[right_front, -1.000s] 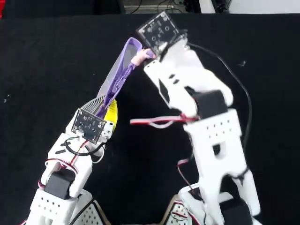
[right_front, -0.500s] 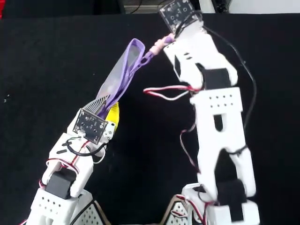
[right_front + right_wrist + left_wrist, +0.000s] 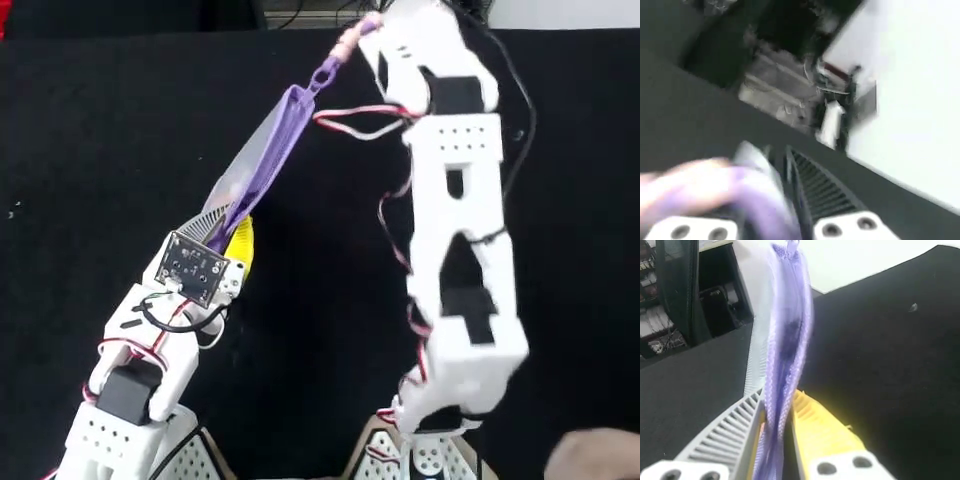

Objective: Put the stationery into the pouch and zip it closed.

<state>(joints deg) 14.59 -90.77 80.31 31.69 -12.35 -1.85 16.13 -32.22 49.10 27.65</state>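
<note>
Purple pouch (image 3: 262,165) stretches taut above the bench (image 3: 100,130), from centre-left to top centre. The left pincer (image 3: 225,230) is clamped on its lower end, and the right pincer (image 3: 368,22) seemingly grips the pink pull (image 3: 345,42). Filling looks done; the zip is probably near its end.

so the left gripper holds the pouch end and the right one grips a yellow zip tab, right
No, the zip tab is pink, not yellow; the high view shows it. The left gripper does hold the purple pouch by its end, and the right gripper grips the tab.
</note>
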